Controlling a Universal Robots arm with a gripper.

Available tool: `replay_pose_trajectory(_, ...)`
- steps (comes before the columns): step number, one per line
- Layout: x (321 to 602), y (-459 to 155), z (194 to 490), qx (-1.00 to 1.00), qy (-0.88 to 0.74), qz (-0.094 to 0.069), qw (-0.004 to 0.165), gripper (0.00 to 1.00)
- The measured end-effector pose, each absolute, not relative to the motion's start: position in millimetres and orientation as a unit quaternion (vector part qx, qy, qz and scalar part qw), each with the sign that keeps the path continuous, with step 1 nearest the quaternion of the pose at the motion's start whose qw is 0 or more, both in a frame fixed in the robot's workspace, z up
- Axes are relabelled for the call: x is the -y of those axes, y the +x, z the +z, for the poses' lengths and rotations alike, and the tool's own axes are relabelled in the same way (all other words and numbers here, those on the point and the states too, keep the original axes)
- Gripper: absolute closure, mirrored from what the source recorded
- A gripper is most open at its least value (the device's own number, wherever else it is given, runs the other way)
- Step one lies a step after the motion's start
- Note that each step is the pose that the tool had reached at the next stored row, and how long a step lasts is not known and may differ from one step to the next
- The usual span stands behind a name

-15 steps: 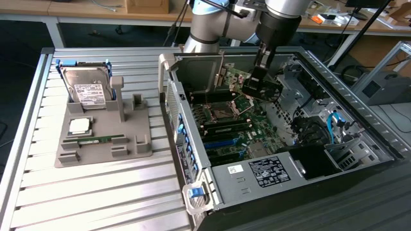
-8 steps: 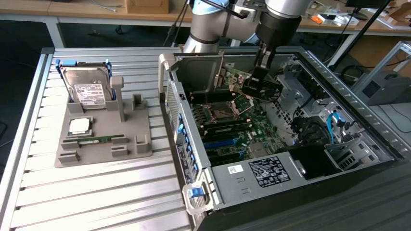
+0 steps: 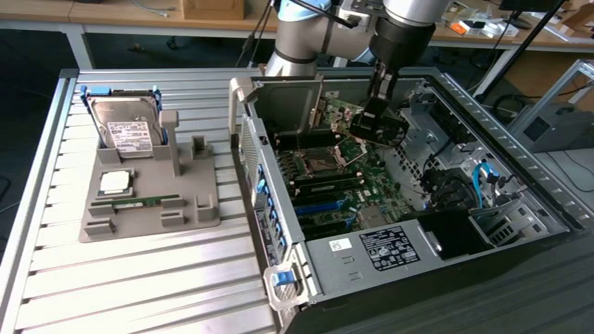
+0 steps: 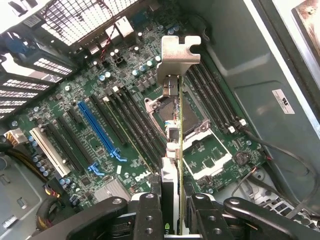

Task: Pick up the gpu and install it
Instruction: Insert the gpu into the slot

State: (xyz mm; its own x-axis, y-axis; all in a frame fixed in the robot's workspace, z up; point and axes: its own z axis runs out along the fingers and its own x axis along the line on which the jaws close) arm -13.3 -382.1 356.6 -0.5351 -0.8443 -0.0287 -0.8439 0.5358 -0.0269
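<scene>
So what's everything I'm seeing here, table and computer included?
gpu: one, silver bracket, held over the motherboard
case: one, black and grey, open, exterior view's right
motherboard: one, green, inside the case
holder: one, grey, exterior view's left
hard drive: one, silver, propped in the holder
chip: one, silver, in the holder
RAM stick: one, green, in the holder
table: one, silver slats, under everything
arm: one, grey and black, over the case, jaws shut on the gpu

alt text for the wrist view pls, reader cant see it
The gripper is shut on the gpu, seen edge-on with its silver bracket at the far end, holding it above the motherboard inside an open computer case. On the board are the cpu socket, black slots and one blue slot.
</scene>
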Motion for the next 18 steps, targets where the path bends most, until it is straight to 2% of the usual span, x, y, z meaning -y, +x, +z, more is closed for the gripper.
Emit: replay_pose_trajectory(18,382.1,-13.3,356.5,-0.864,-0.504,-0.004,0.019,0.73)
